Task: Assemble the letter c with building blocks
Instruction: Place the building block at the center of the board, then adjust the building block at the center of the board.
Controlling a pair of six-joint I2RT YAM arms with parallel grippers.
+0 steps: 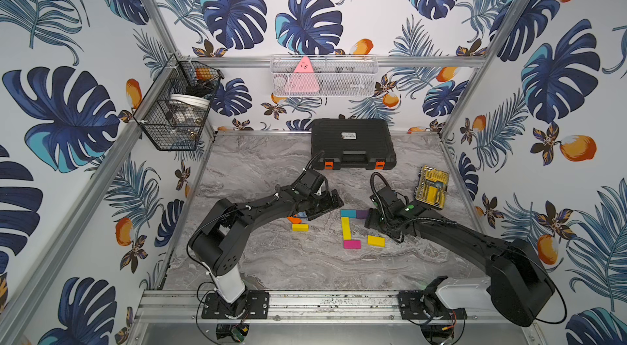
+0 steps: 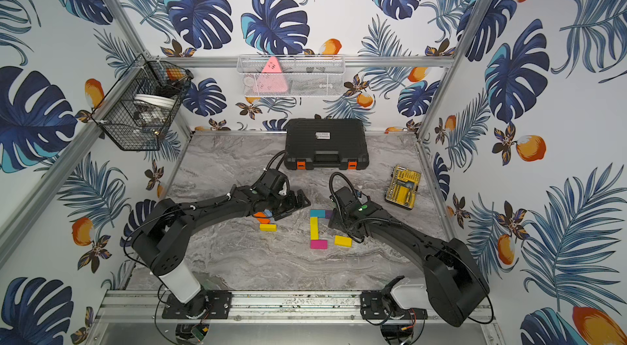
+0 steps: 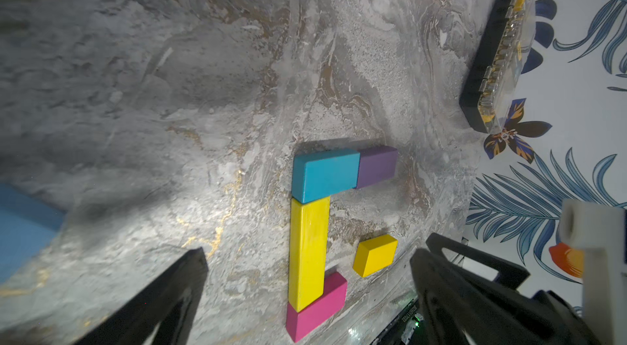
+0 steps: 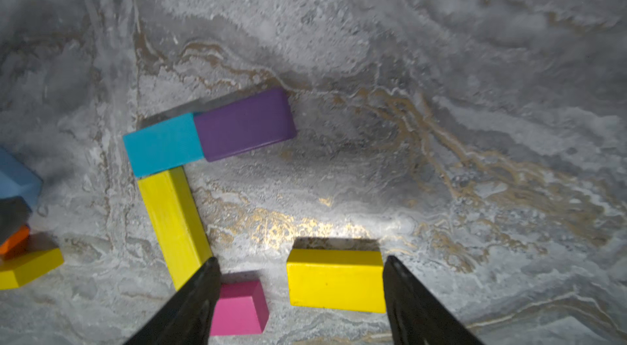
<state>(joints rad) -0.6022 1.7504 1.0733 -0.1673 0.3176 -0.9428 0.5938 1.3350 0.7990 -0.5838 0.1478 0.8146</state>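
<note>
On the marble table a teal block [image 1: 348, 213] and a purple block [image 1: 361, 214] form a row. A long yellow block [image 1: 346, 228] runs down from the teal one to a magenta block [image 1: 352, 244]. A short yellow block [image 4: 336, 280] lies apart from the magenta block [image 4: 239, 307], between the fingers of my open right gripper [image 4: 301, 261]. To the left, orange [image 1: 293, 220], light blue [image 1: 303, 214] and yellow [image 1: 300, 227] blocks lie partly under my left gripper [image 1: 325, 206]. It hangs open and empty, looking over the long yellow block [image 3: 308, 251].
A black tool case [image 1: 353, 143] stands at the back of the table. A yellow-and-black drill-bit case [image 1: 431, 190] lies at the right, just behind the right wrist. Wire baskets [image 1: 176, 102] hang on the left and back walls.
</note>
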